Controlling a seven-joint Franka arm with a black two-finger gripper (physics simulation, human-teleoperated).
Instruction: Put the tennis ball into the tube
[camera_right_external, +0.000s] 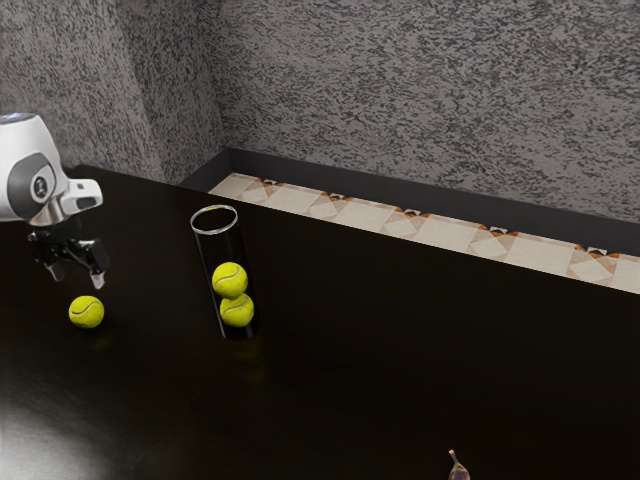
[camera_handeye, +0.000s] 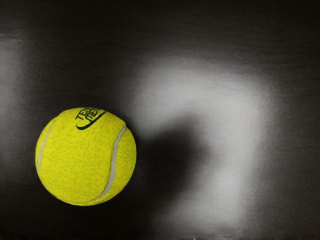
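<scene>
The black table (camera_right_external: 400, 380) bears an upright tube (camera_right_external: 222, 245) and, near the released, spread tool (camera_right_external: 77, 278), a tennis ball (camera_right_external: 87, 312).

The exterior view's left edge cuts off the arm (camera_right_external: 25, 150) — its lower edge, 1 stemmed thing (camera_right_external: 458, 471).

Looks out on an indoor room of uncertain type, with mottled gray walls (camera_right_external: 420, 90), dark baseboard (camera_right_external: 400, 194) and patterned floor (camera_right_external: 375, 218) beyond a glossy black tabletop (camera_right_external: 400, 370).
</scene>
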